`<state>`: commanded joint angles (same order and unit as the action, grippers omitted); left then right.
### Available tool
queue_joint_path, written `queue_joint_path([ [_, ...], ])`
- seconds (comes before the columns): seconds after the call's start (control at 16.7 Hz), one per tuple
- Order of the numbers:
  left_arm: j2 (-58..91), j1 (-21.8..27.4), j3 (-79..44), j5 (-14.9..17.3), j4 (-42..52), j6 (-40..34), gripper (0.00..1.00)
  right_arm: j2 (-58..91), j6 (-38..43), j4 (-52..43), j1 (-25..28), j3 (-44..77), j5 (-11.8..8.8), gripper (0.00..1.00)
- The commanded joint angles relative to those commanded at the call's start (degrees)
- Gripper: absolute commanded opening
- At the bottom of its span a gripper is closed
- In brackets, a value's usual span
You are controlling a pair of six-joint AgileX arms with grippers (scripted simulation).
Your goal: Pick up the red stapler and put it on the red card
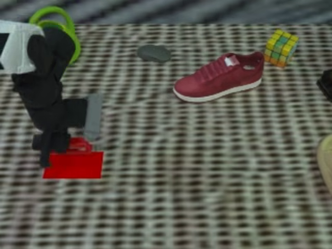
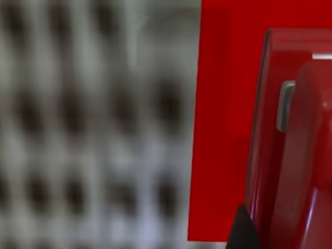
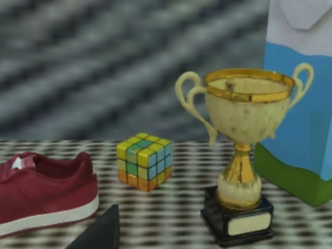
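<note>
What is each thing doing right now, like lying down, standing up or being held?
red stapler: over the red card's far edge, at the left gripper.
red card: lying flat on the table.
sneaker: resting on its sole.
puzzle cube: sitting alone, untouched.
trophy: standing upright.
carton: standing upright.
</note>
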<state>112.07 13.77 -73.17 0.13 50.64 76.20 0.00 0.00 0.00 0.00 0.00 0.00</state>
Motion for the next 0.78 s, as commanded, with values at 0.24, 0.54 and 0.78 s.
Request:
queue_joint_path([
  [0.24, 1.57, 0.02, 2.85, 0.02, -3.69, -0.02, 0.00, 0.00, 0.00, 0.00, 0.00, 0.00, 0.00, 1.00],
  [0.54, 1.57, 0.02, 2.85, 0.02, -3.69, -0.02, 0.15, 0.00, 0.00, 0.00, 0.00, 0.00, 0.00, 1.00],
  [0.78, 1.57, 0.02, 2.85, 0.02, -3.69, -0.02, 0.45, 0.00, 0.00, 0.00, 0.00, 0.00, 0.00, 1.00],
])
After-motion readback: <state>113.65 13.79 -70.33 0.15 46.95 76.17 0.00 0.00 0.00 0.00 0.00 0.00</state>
